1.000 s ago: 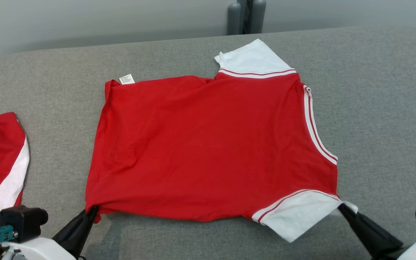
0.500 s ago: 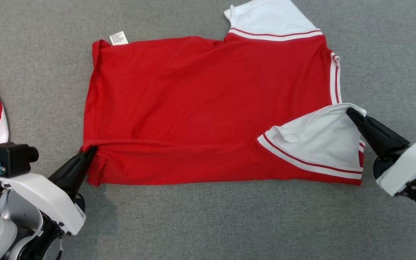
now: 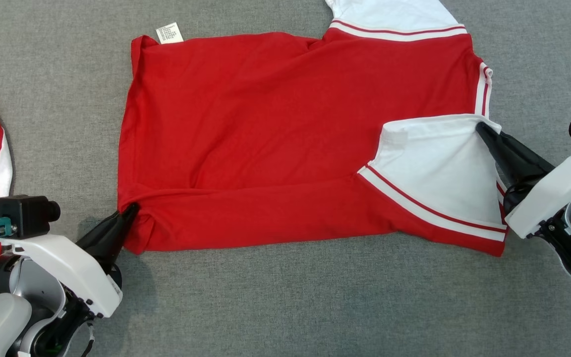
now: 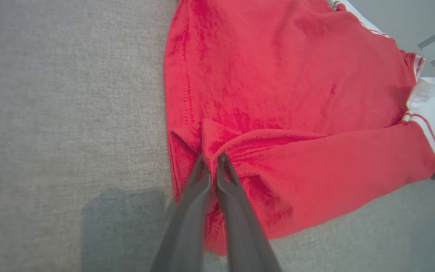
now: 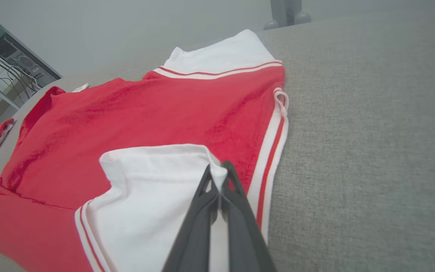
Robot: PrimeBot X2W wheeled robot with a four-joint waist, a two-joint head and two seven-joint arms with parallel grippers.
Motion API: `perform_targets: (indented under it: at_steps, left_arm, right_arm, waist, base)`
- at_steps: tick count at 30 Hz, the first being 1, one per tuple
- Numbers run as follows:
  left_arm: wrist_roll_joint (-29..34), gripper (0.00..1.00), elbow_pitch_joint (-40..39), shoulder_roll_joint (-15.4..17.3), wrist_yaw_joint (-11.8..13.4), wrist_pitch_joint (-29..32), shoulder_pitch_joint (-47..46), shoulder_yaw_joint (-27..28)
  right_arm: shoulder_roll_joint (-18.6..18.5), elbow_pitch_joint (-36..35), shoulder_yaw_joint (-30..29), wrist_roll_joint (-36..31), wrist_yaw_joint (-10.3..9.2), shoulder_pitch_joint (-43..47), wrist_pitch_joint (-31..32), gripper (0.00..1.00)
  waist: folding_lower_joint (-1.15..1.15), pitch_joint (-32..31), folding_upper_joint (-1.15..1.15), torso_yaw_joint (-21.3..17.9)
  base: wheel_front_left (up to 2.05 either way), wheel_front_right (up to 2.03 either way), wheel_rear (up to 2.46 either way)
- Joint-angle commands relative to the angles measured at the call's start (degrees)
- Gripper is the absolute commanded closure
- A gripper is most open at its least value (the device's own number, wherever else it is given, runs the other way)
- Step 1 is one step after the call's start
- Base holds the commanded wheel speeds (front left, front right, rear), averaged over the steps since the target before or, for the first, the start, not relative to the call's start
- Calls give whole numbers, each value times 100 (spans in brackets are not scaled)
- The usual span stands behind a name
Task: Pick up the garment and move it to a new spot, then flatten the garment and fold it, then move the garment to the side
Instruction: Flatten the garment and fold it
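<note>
Head view: the shirt (image 3: pixel 275 124) lies mostly flat on the grey cloth desk (image 3: pixel 285 307), its near edge turned over its body, so folding looks begun; more folds and the move aside remain. Left wrist view: the left gripper (image 4: pixel 210 160) pinches the shirt's hem corner, jaws closed. Right wrist view: the right gripper (image 5: pixel 217 168), jaws closed, clamps the shirt's white sleeve (image 5: pixel 145 196); behind the shirt stand a pale wall (image 5: pixel 127 30) and cabled shelving (image 5: pixel 10 64).
</note>
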Motion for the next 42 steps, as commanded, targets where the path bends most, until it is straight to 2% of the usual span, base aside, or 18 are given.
perform_targets:
  at_steps: [1, 4, 7, 10, 11, 14, 15, 19, 24, 29, 35, 42]
  left_arm:
    - [56, 0, 47, 1, -34, -51, -110, 4]
    - [114, 0, 89, -144, -65, -305, -92, 45]
    - [287, 0, 128, -266, 51, -797, -13, 180]
    - [468, 0, 88, -527, 205, -1526, 19, 439]
    - [468, 0, 88, -527, 205, -1526, 19, 439]
    - [793, 0, 97, -808, 430, -2077, 69, 729]
    - [962, 0, 98, -886, 489, -2132, 81, 815]
    - [1772, 0, 66, -1297, 700, -2208, 297, 1374]
    - [2870, 0, 45, -1786, 500, -2205, 767, 1943]
    - [3507, 0, 361, -2005, 292, -2207, 1171, 2014]
    - [3763, 0, 610, -2147, 100, -2207, 1318, 1969]
    - [3920, 0, 893, -2142, -50, -2203, 1190, 1825]
  right_arm:
    - [-50, 63, 61, -14, 2, -32, -218, 0]
    - [-74, 167, 174, 26, 2, 44, -717, 0]
    - [-76, 180, 170, -74, 2, 200, -1298, 0]
    - [7, 102, -30, -356, 2, 376, -1967, 0]
    - [7, 102, -30, -356, 2, 376, -1967, 0]
    - [181, 87, -453, -1113, 2, 587, -2626, 0]
    - [346, 36, -609, -1316, 2, 669, -2759, 0]
    - [813, -183, -1087, -2267, 2, 1084, -2929, 0]
    - [1280, -479, -1333, -2865, 2, 1725, -2966, 0]
    - [1519, -537, -1466, -3097, 2, 2231, -2938, 0]
    - [1614, -618, -1498, -3134, 2, 2465, -2840, 0]
    - [1572, -687, -1512, -3107, 2, 2434, -2654, 0]
  waist:
    - [0, -23, 0, -2]
    - [0, -99, 0, -22]
    - [0, -212, 0, -62]
    - [0, -325, 0, -98]
    - [0, -325, 0, -98]
    - [0, -452, 0, -133]
    - [0, -492, 0, -137]
    - [0, -684, 0, -186]
    - [0, -886, 0, -204]
    - [0, -1071, 0, -193]
    - [0, -1188, 0, -165]
    - [0, -1167, 0, -88]
  base:
    - [0, 0, 0]
    - [0, 0, 0]
    - [0, 0, 0]
    - [0, 0, 0]
    - [0, 0, 0]
    - [0, 0, 0]
    - [0, 0, 0]
    - [0, 0, 0]
    - [0, 0, 0]
    - [0, 0, 0]
    - [0, 0, 0]
    - [0, 0, 0]
